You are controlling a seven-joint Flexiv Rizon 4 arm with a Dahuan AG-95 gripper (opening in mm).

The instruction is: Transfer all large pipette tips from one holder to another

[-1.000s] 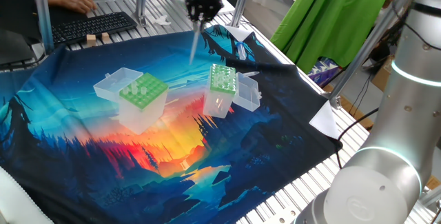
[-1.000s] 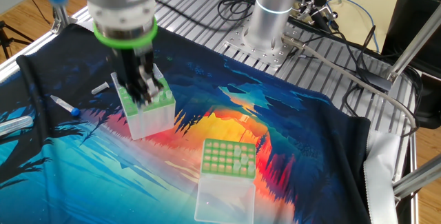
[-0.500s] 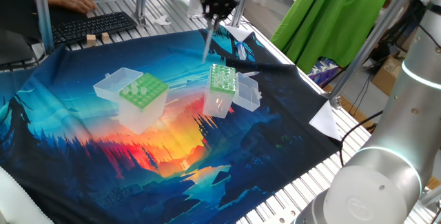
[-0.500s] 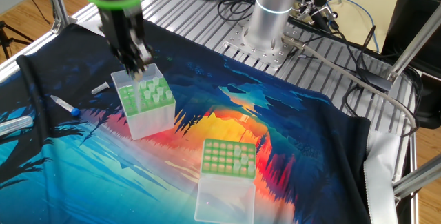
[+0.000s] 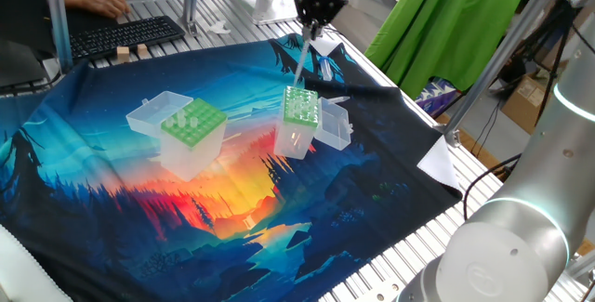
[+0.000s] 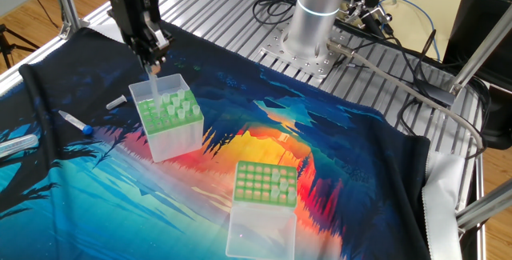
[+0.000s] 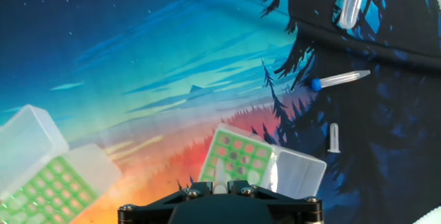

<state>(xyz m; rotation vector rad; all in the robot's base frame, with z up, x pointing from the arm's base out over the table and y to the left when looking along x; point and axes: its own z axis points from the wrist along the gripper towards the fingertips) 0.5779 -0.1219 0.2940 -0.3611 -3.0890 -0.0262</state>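
Over the printed cloth in one fixed view, I see my gripper clamped on one large pipette tip. The tip hangs point-down just above the wide-holed holder. The fine-holed holder stands well apart to the left, its lid thrown back. I judge the transfer only partly done: this tip is out of its hole but has yet to go into its new one.

From the other fixed view, several whitish tips stand upright in the wide-holed holder's light-green plate, so much work is done. Pale spots on the near, fine-holed plate may be tips still to be moved; I cannot tell.

Down the hand view, the wide-holed holder sits almost directly below the fingers, its open lid to the right. The other holder is at the lower left edge. The held tip looks slender, translucent and whitish, showing as a pale sliver between the jaws.
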